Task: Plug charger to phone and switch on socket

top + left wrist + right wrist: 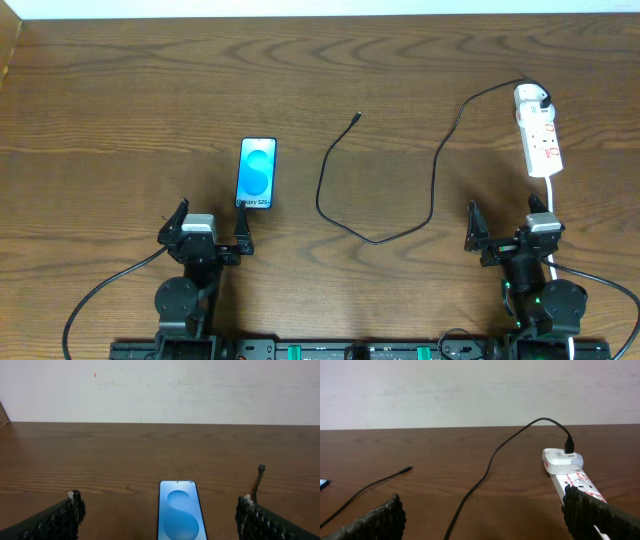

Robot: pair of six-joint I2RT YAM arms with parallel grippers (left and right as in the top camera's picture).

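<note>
Left end effector (pixel 212 212) jaws apart, slim phone (pixel 257 172) glowing blue

Blue-screened phone (pixel 257 173) flat, black charger (pixel 372 178) snaking rightward, adapter plugged into white socket (pixel 540 136)

The phone (pixel 257 173) carries the only legible wording. A dark line along the near end of its blue screen reads "Galaxy S25" in the overhead view, with the first letter blurred. The power strip (pixel 540 140) at the far right bears red markings, and the charger adapter (pixel 560 458) has a small dark mark. Both are too small to read.
</note>
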